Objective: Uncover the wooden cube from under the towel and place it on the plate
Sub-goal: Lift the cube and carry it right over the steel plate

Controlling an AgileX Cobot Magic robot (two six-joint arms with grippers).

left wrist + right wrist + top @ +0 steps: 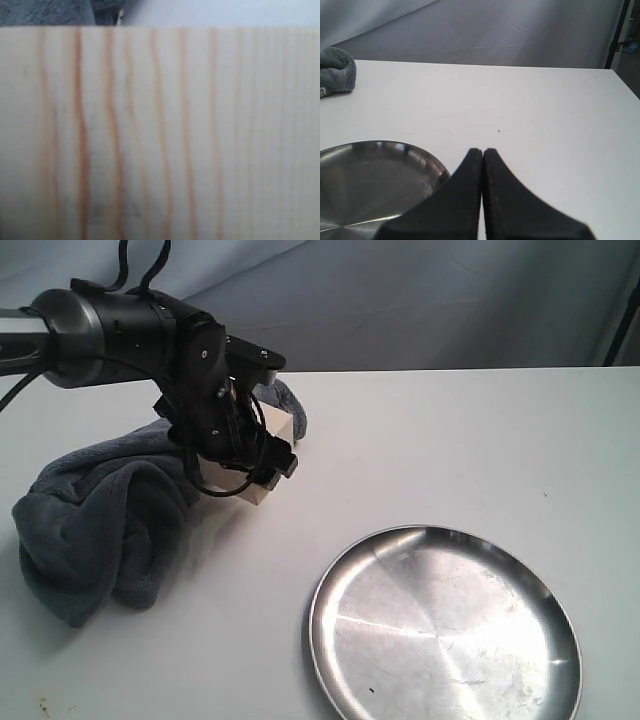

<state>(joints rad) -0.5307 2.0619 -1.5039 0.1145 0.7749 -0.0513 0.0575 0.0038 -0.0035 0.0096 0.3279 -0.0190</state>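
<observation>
The pale wooden cube (258,490) hangs just above the white table, uncovered, and its grain fills the left wrist view (160,135). My left gripper (248,458) holds the cube, its black fingers straddling it. The dark blue-grey towel (100,520) lies bunched to the cube's left, with a strip behind it (45,12). The steel plate (445,630) rests at the front right, apart from the cube. My right gripper (482,151) hovers shut and holds nothing, beside the plate's rim (437,167). The towel's end with its white tag (337,70) shows far off.
The white table (450,450) stretches bare between the cube and the plate. A grey cloth backdrop (400,300) hangs behind the table's far edge. A dark stand post (622,320) rises at the back right corner.
</observation>
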